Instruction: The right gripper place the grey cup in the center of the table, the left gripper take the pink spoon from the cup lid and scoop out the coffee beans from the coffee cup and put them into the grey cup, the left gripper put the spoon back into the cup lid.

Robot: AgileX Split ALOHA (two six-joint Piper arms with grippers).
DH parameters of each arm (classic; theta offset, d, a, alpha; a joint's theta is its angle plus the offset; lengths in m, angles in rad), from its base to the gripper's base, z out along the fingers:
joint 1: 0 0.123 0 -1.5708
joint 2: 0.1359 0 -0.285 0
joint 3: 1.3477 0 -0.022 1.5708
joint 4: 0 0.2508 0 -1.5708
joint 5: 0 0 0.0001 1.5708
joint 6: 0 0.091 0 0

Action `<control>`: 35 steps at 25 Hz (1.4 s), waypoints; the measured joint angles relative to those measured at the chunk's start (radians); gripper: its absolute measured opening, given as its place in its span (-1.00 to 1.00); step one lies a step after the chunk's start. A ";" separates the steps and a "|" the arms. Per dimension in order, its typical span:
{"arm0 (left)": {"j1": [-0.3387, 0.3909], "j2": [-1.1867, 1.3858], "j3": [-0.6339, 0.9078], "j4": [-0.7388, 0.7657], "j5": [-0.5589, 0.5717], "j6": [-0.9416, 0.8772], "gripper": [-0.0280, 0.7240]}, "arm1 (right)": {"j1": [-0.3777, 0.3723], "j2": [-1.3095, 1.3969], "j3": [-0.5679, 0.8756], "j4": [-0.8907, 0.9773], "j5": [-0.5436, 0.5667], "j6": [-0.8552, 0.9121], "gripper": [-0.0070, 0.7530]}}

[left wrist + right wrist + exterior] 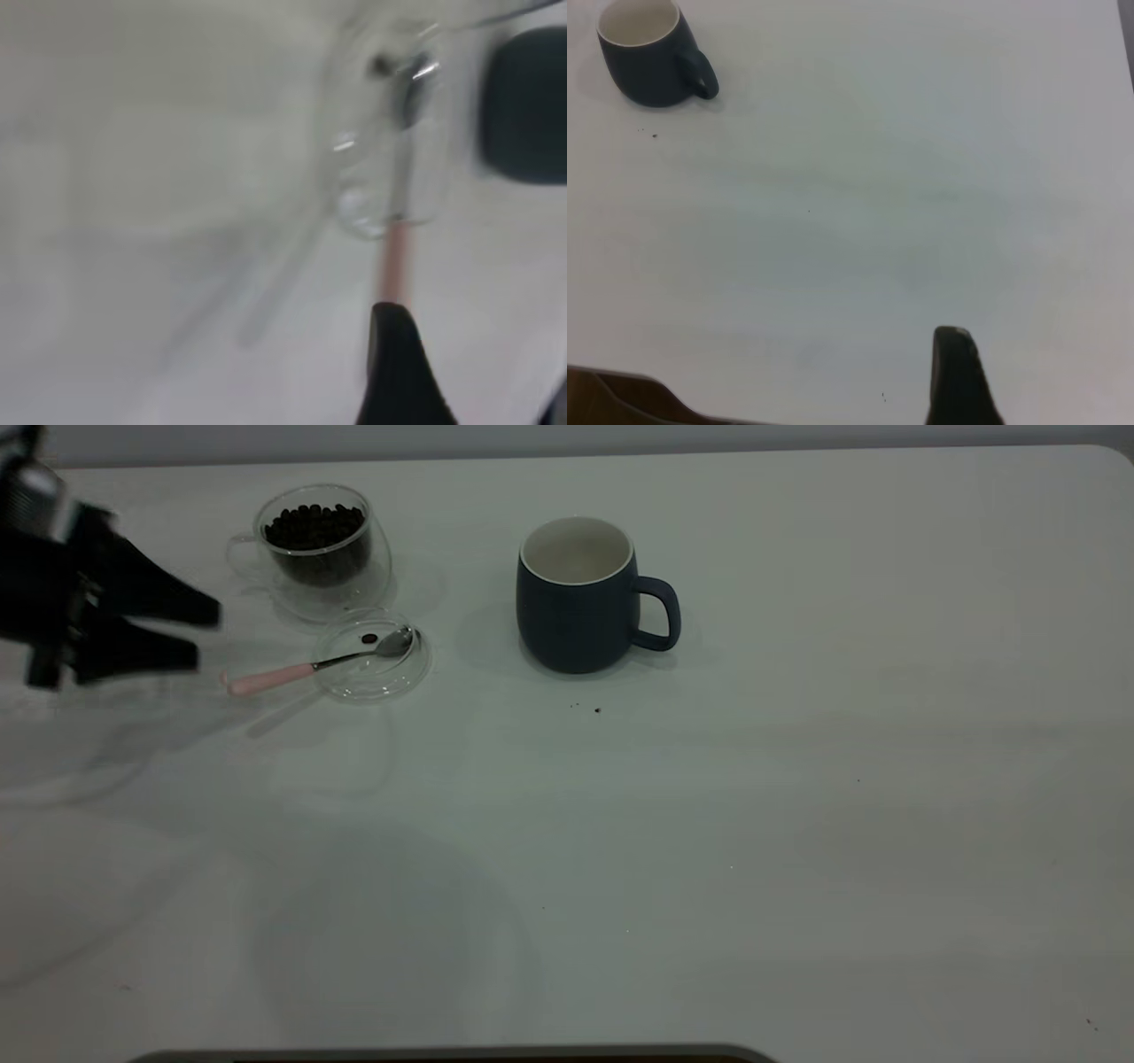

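Observation:
The dark grey cup (576, 611) stands upright and empty near the table's middle; it also shows in the right wrist view (651, 66). The pink-handled spoon (266, 679) lies with its metal bowl in the clear glass cup lid (354, 689), handle pointing left. One bean lies in the lid. The glass coffee cup (314, 549) with beans stands behind the lid. My left gripper (205, 636) is open and empty, just left of the spoon handle's end. In the left wrist view the handle (394, 257) lies ahead of my finger (399, 372). Only one right finger (955, 376) shows.
A few dark crumbs (596, 710) lie in front of the grey cup. The white table (797, 824) stretches bare to the right and front. A dark edge runs along the table's front (443, 1056).

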 joint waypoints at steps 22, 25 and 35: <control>-0.204 -1.130 0.022 0.980 0.263 -0.940 0.31 | 0.000 0.000 0.000 0.001 0.000 0.000 0.34; -0.226 -1.305 0.080 1.065 0.263 -1.018 0.31 | 0.000 0.000 0.000 0.001 0.000 0.000 0.34; -0.275 -1.739 0.435 1.129 0.263 -1.069 0.31 | 0.000 0.000 0.000 0.001 0.000 0.000 0.34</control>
